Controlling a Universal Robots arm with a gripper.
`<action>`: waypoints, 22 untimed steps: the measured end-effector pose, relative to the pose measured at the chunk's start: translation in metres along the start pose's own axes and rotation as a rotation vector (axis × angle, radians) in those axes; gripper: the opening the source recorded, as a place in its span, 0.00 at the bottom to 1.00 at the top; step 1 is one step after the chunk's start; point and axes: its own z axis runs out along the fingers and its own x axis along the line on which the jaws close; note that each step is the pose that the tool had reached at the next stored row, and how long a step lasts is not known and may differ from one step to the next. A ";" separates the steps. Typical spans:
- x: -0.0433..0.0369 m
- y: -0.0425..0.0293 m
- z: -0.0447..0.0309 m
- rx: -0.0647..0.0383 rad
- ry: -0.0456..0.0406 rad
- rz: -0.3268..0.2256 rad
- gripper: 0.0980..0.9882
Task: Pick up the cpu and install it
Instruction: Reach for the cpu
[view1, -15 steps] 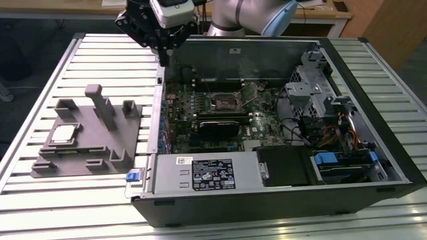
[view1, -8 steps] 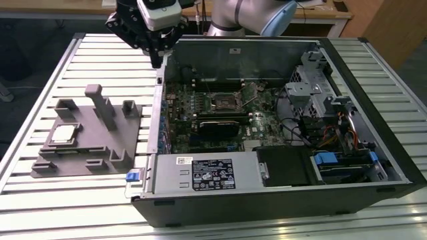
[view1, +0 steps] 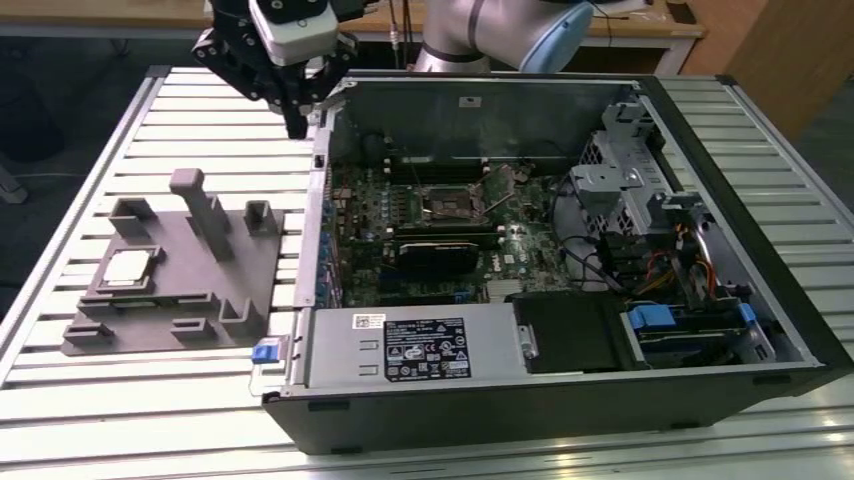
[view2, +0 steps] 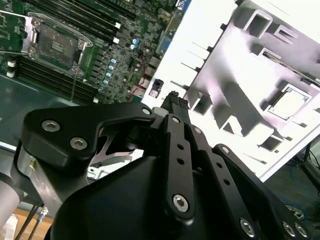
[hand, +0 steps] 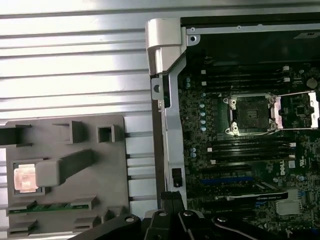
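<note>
The cpu (view1: 130, 268), a pale silvery square, lies flat in a recess of the grey plastic fixture (view1: 187, 300) on the table, at the exterior view's left. It also shows in both wrist views as the cpu (view2: 289, 103) (hand: 25, 177). My gripper (view1: 295, 125) hangs above the table by the case's far left corner, well behind the fixture, with its black fingers shut and nothing between them. The fingertips (view2: 170, 101) (hand: 167, 196) point down beside the case wall. The motherboard socket (view1: 450, 203) (hand: 248, 114) (view2: 56, 44) stands open and bare inside the case.
An open computer case (view1: 747, 330) fills the exterior view's middle and right, holding a power supply (view1: 414, 345), drive cage (view1: 627, 150) and cables. Its metal side wall (hand: 167, 125) stands between the fixture and the motherboard. Upright blocks (view1: 200, 210) rise from the fixture. The table (view1: 200, 110) is slatted aluminium.
</note>
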 end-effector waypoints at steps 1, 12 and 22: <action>0.0021 -0.0002 0.0002 0.000 0.0001 0.000 0.01; 0.0291 -0.0024 0.0025 0.000 0.0000 0.000 0.01; 0.0546 -0.0046 0.0069 0.000 0.0000 0.000 0.01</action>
